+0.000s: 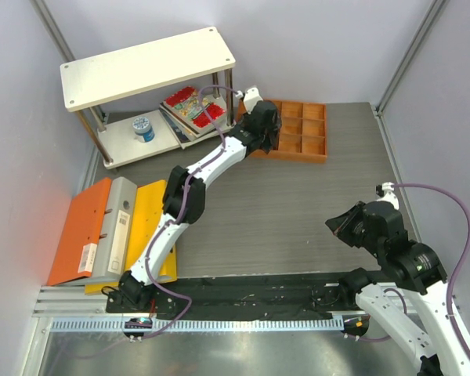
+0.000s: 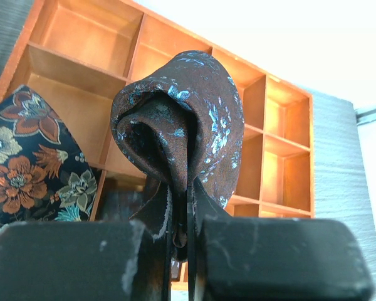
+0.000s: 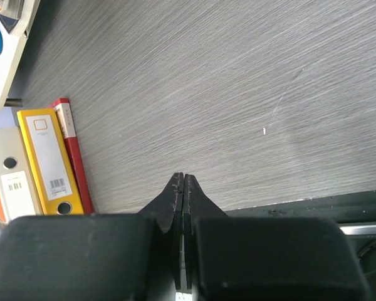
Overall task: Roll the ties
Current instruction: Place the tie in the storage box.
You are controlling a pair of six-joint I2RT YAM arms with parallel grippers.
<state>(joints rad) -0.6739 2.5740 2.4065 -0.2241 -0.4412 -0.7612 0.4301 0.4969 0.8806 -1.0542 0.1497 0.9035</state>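
Tie [image 2: 189,113] in left claw [image 2: 187,210] (rolled)

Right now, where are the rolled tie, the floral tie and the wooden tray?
rolled tie [image 2: 197,94]: left wrist view, on its outer wrap.
floral tie [image 2: 19,182]: left wrist view, on an orange flower.
wooden tray [image 2: 75,34]: left wrist view, on a bare compartment floor.

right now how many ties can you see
2. A rolled brown-and-blue tie is pinched in the left gripper above the wooden tray. A floral tie is at the tray's left end. More may be hidden.
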